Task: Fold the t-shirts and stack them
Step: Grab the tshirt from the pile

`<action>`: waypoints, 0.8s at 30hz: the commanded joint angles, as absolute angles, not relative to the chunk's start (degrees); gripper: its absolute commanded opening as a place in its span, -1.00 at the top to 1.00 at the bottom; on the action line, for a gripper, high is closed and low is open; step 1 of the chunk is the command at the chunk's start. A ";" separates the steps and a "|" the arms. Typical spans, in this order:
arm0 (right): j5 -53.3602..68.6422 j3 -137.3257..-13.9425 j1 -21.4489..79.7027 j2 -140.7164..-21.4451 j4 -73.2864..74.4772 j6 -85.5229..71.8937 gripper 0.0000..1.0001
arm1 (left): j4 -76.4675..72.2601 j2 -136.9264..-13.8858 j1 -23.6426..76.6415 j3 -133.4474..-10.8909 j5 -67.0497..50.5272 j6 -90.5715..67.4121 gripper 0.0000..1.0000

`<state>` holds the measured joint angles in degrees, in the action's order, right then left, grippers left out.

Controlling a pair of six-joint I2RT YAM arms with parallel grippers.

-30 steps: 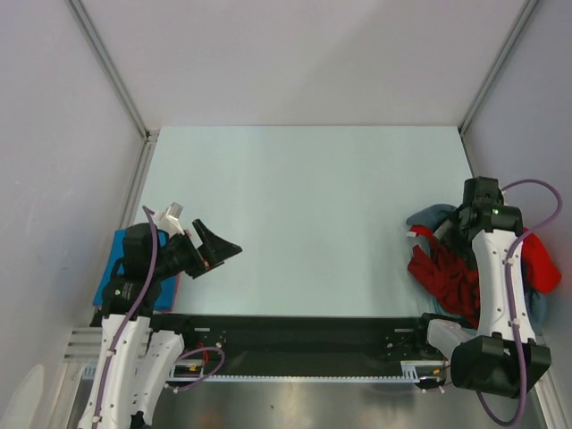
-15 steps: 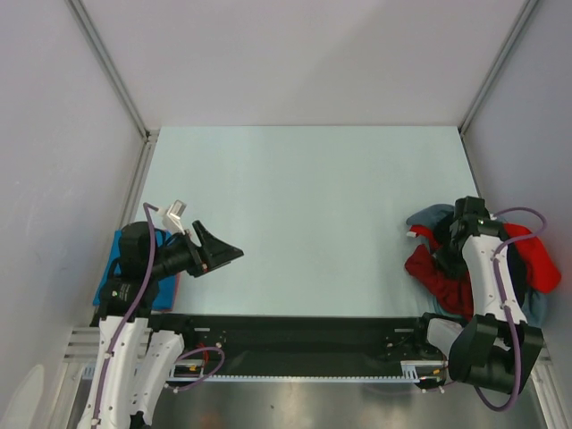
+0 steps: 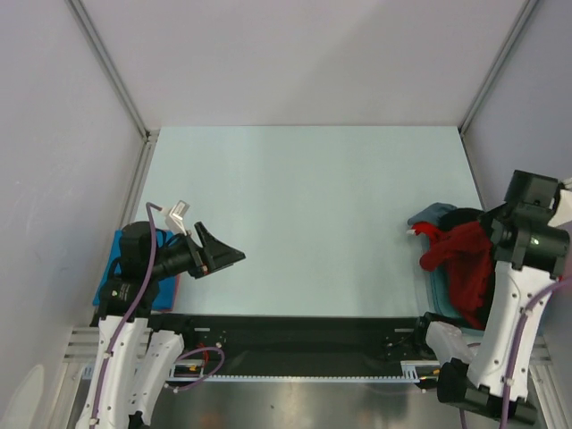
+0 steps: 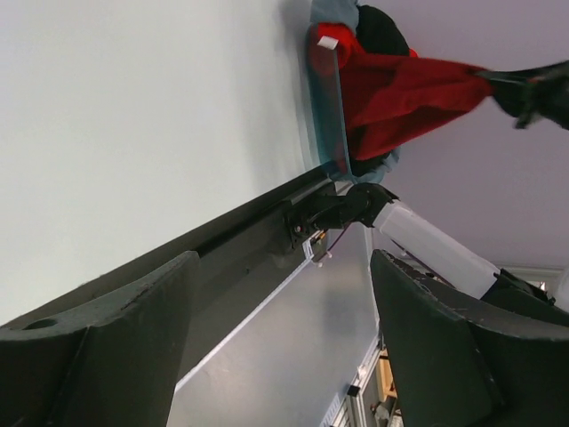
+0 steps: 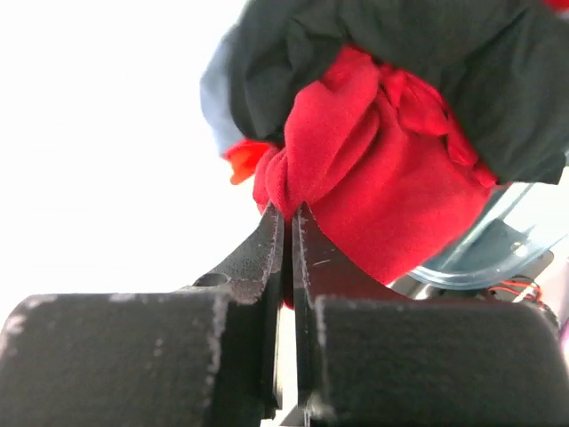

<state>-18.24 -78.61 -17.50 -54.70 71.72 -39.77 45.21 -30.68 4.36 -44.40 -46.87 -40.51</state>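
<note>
At the table's right edge lies a heap of t-shirts. My right gripper (image 3: 497, 236) is raised above it, shut on a bunched fold of a red t-shirt (image 3: 463, 259) that hangs down from it. In the right wrist view the jaws (image 5: 289, 215) pinch the red cloth (image 5: 373, 178), with a black shirt (image 5: 400, 53) and a pale grey-blue one (image 5: 216, 89) behind. The left gripper (image 3: 234, 257) stands open and empty over the near-left table. A bright blue shirt (image 3: 111, 273) lies folded beneath the left arm. The left wrist view shows the lifted red shirt (image 4: 400, 89) far off.
A translucent blue-green rim (image 3: 430, 288) curves round the heap on the right. Grey walls with metal posts (image 3: 114, 73) close the table on three sides. A black rail (image 3: 295, 332) runs along the near edge between the arm bases.
The right gripper has shut on the red shirt and risen to the right, pulling the cloth up from the heap. The left gripper has narrowed slightly and barely moved.
</note>
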 commanded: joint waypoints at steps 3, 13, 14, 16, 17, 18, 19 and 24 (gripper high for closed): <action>-24.08 -97.09 -17.67 -53.35 82.17 -41.83 1.00 | 44.47 -32.16 5.89 -46.23 -49.13 -41.13 -0.66; -23.73 -121.47 -17.67 -54.23 68.87 -36.83 1.00 | 44.30 -31.91 5.98 -46.23 -50.27 -42.19 -0.68; -23.03 -119.90 -17.67 -52.84 65.95 -36.04 1.00 | 44.21 -31.73 5.98 -46.23 -50.27 -42.27 -0.68; -23.20 -119.09 -17.67 -51.86 58.67 -35.07 1.00 | 44.30 -31.73 5.98 -46.32 -50.36 -42.28 -0.69; -22.42 -119.00 -17.67 -51.59 55.93 -34.55 1.00 | 44.30 -31.73 5.98 -46.41 -50.45 -42.19 -0.70; -21.63 -119.18 -17.67 -51.16 53.20 -32.80 1.00 | 44.38 -31.73 5.98 -46.49 -50.36 -42.10 -0.71; -20.32 -119.18 -17.67 -50.72 47.08 -32.00 1.00 | 44.47 -31.73 5.98 -46.58 -50.36 -42.10 -0.72; -17.76 -120.13 -16.61 -52.63 26.40 -27.34 1.00 | 45.70 -32.60 5.98 -47.46 -49.57 -41.49 -0.84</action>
<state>-20.05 -117.71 -17.19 -50.89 48.64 -31.53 45.71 -32.21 5.63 -44.66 -48.82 -41.56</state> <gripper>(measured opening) 0.025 0.908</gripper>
